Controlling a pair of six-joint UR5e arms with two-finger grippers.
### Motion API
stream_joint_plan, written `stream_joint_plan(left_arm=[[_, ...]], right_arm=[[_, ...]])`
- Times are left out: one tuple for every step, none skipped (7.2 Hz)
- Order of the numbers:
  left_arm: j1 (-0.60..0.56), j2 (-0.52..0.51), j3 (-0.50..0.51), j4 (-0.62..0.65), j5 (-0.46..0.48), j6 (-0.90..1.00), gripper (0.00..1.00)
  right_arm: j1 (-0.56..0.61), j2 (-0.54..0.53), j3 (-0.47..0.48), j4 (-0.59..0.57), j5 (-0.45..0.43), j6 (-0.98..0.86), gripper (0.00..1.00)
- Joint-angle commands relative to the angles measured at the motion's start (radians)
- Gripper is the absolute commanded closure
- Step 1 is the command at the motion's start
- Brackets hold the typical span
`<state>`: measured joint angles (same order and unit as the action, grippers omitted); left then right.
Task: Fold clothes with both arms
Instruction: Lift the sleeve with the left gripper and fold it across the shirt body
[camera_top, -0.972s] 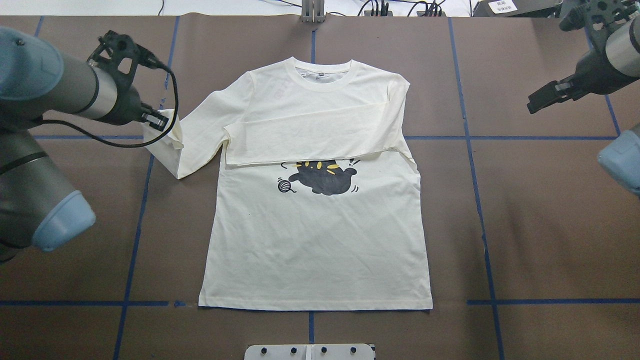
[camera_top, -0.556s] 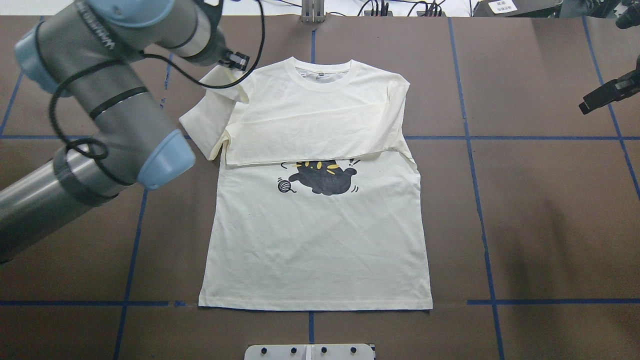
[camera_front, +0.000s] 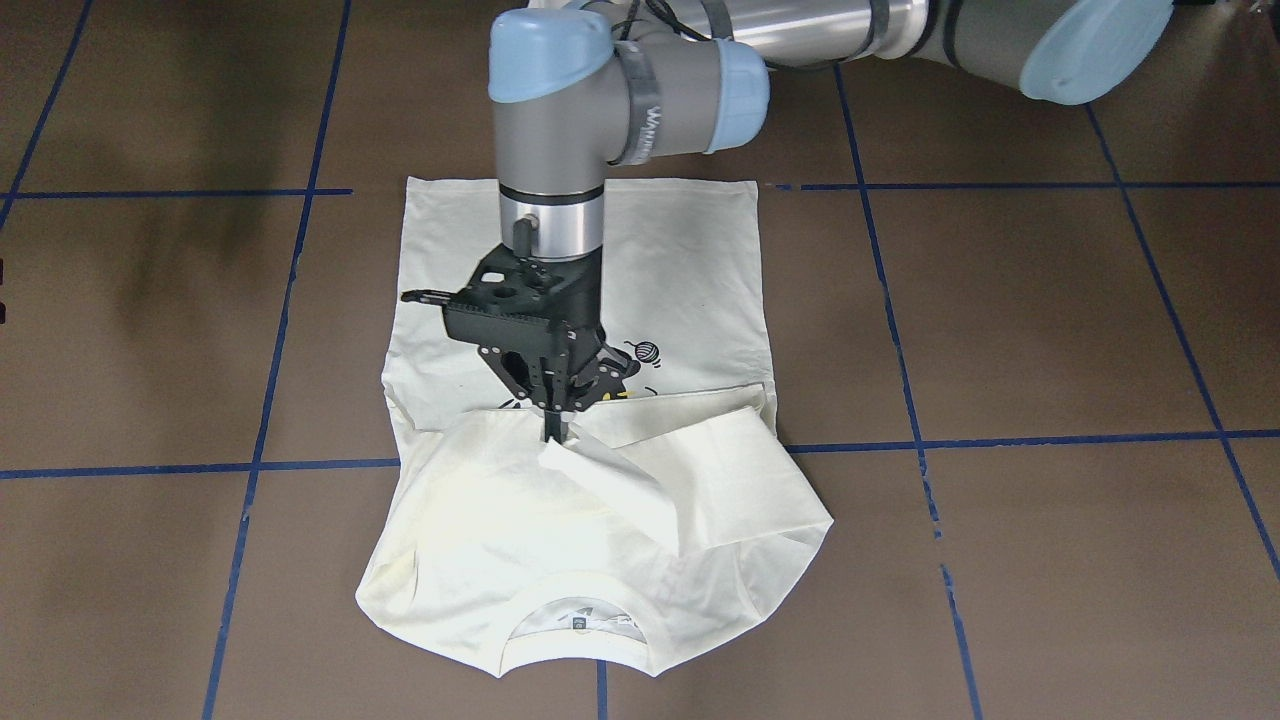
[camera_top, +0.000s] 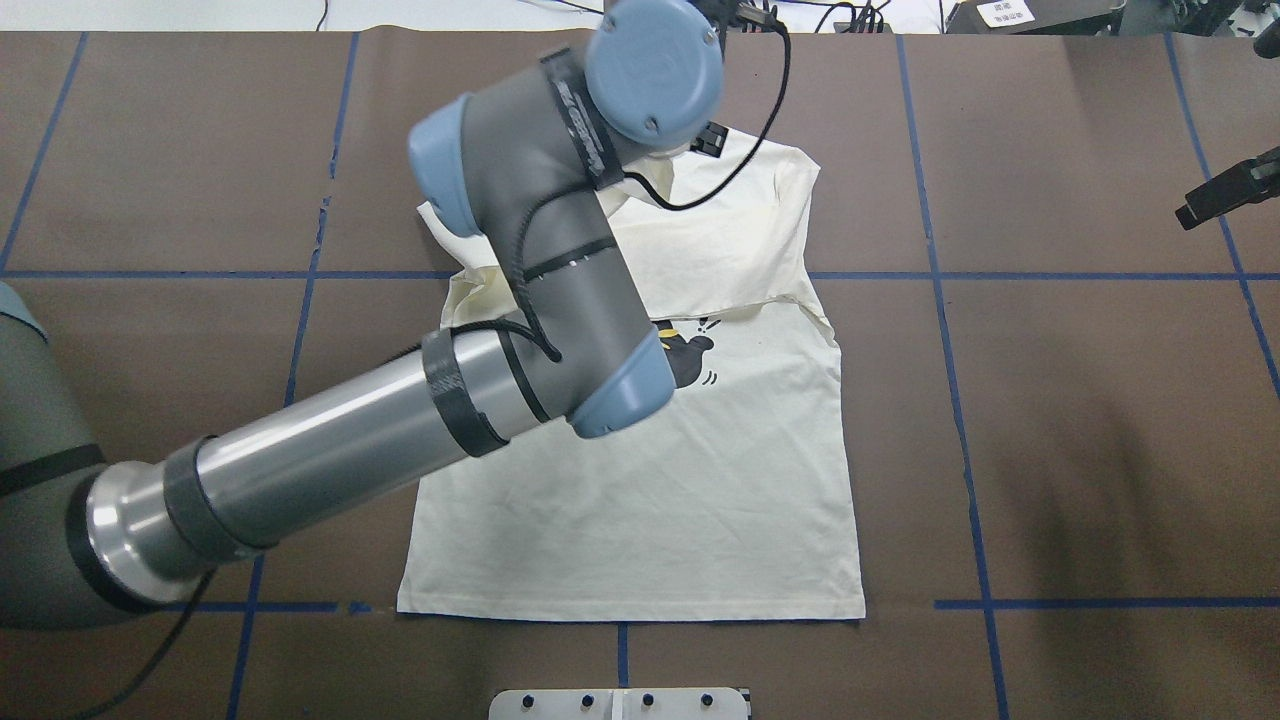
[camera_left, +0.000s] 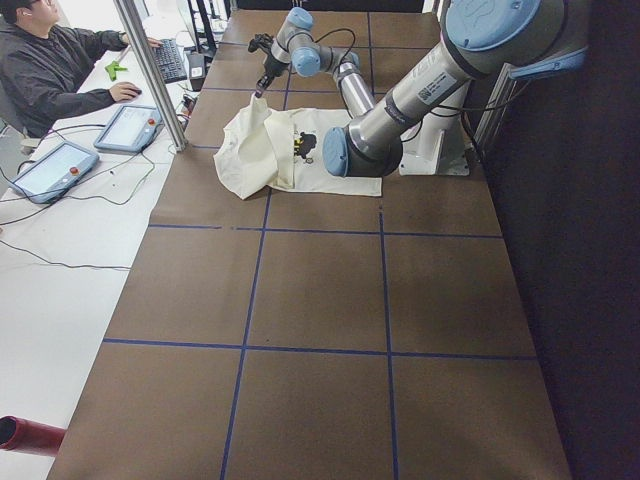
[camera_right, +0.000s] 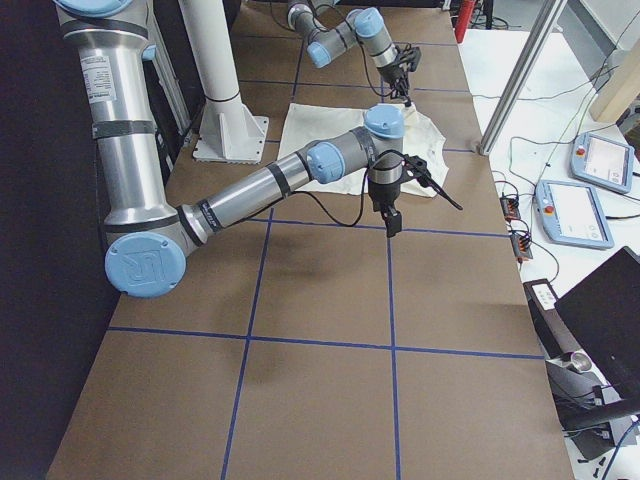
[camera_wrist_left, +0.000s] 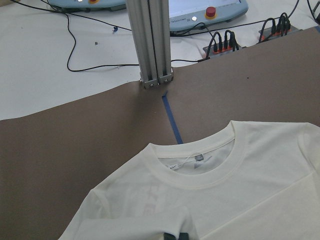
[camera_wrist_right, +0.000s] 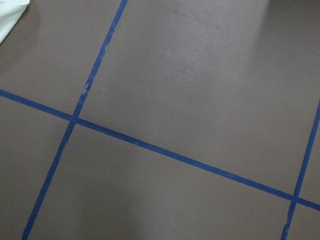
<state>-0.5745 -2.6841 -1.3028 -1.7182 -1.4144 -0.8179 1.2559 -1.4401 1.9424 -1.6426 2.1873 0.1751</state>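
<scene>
The left tool (camera_front: 553, 432) is closed tight on the end of a sleeve (camera_front: 625, 495), holding it raised over the chest of the shirt (camera_top: 650, 500). The shirt lies on the brown surface (camera_top: 1080, 450), hem (camera_top: 630, 612) nearest, cat print (camera_top: 690, 355) beyond, collar (camera_wrist_left: 215, 167) farthest. The right tool (camera_top: 1228, 190) hangs well off to the right, apart from the cloth; whether it is open cannot be told

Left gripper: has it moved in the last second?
Yes. In the overhead view the left gripper went rightward, from the blue tape line left of the shirt to over its chest.
</scene>
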Motion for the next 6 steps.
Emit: stream_joint_plan(left_arm=[[0.123,-0.016,0.135,-0.18,0.142,-0.004,1.0],[0.146,-0.014,0.186,-0.261,0.161,-0.004,1.0],[0.151,-0.016,0.198,-0.309,0.158,-0.003,0.91],[0.154,-0.025,0.198,-0.372,0.152,-0.023,0.25],[0.154,-0.028,0.2,-0.409,0.147,-0.096,0.01],[0.153,-0.031,0.198,-0.413,0.111,-0.109,0.01]], right_arm=[[0.0,-0.003,0.001,0.001,-0.001,0.006,0.0],[0.002,-0.002,0.001,0.001,-0.001,0.007,0.0],[0.0,-0.002,0.0,0.003,-0.001,0.007,0.0],[0.0,0.0,0.0,0.006,-0.003,0.007,0.0],[0.0,0.0,0.0,0.007,-0.003,0.007,0.0],[0.0,0.004,-0.002,0.007,-0.003,0.009,0.0]])
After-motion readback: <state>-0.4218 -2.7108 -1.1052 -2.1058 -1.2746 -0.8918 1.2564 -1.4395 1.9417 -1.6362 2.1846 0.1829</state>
